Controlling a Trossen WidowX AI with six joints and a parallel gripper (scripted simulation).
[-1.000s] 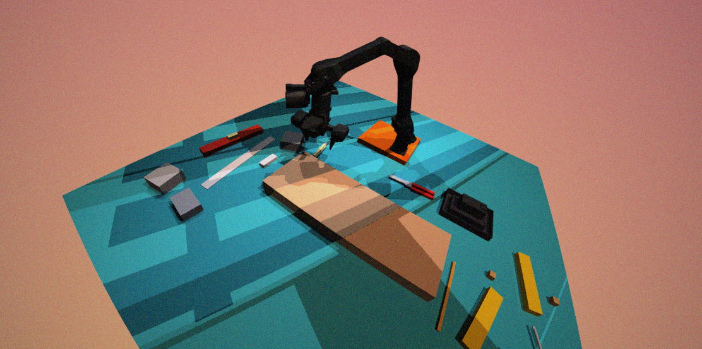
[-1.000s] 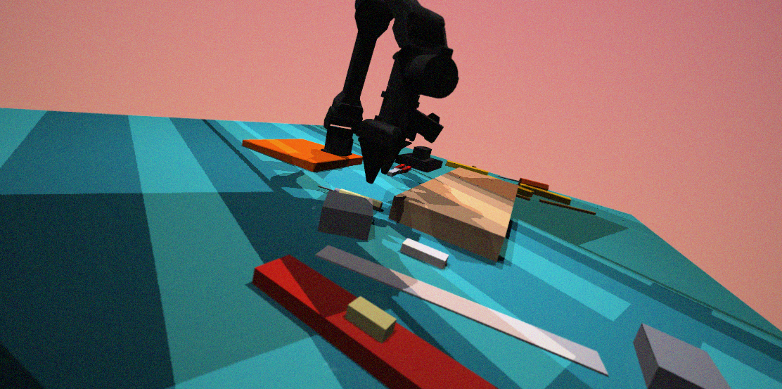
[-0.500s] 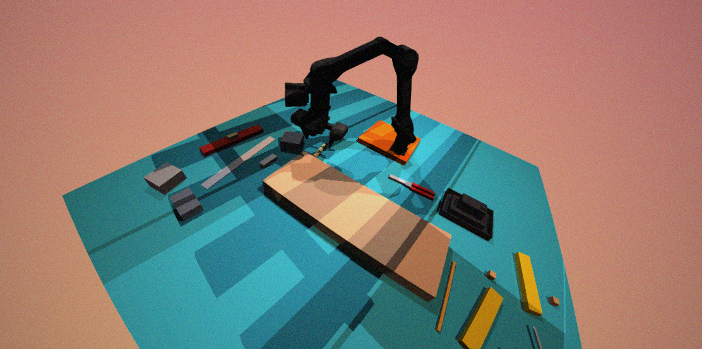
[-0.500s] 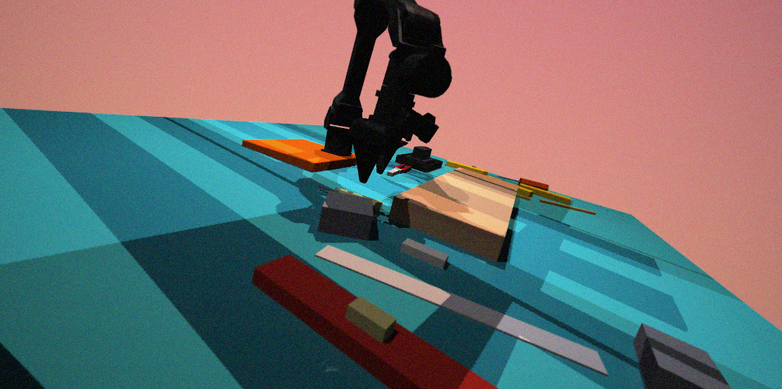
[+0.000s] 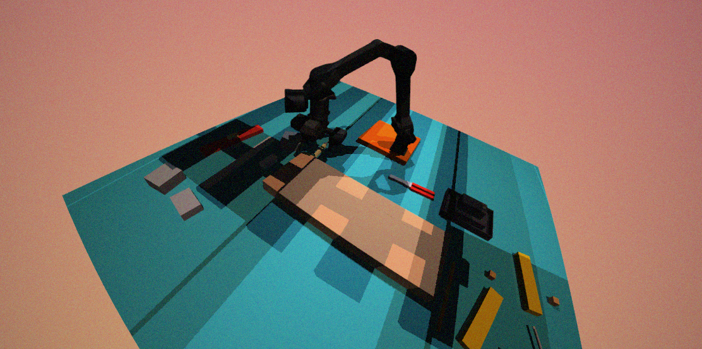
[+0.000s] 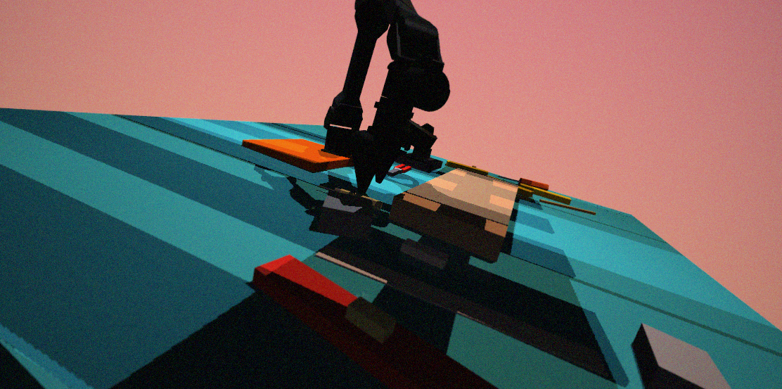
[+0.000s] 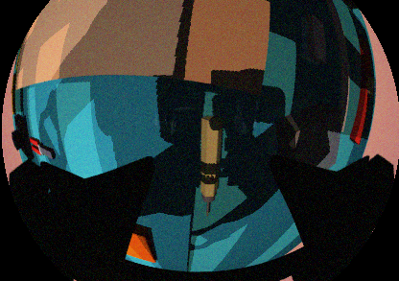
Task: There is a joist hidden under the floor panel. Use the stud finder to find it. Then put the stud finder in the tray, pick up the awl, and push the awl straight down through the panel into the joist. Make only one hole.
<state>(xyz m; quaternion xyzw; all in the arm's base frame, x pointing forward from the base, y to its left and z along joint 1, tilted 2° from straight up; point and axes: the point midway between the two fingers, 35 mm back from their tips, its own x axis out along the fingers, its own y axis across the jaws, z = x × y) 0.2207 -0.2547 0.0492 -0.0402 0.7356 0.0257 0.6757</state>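
The awl (image 5: 321, 149) (image 6: 370, 202) (image 7: 209, 183), with a pale yellow handle and thin dark tip, lies flat on the table beside the near-left end of the panel. My gripper (image 5: 316, 145) (image 6: 370, 187) (image 7: 215, 163) is open and empty, low above the awl, with a finger to each side of its handle in the wrist view. The tan floor panel (image 5: 373, 204) (image 6: 476, 183) (image 7: 129, 39) lies flat; no hole can be made out. The dark stud finder (image 5: 474, 205) sits in the black tray (image 5: 466, 227) beyond the panel's far end. The joist is hidden.
A grey block (image 6: 342, 217) stands close to the awl. A red bar (image 5: 250, 131) (image 6: 306, 282), a shadowed long strip and grey blocks (image 5: 164, 177) (image 5: 186, 203) lie farther out. A red-handled tool (image 5: 421, 190) and yellow bars (image 5: 528, 283) (image 5: 480, 317) lie around the panel's other end.
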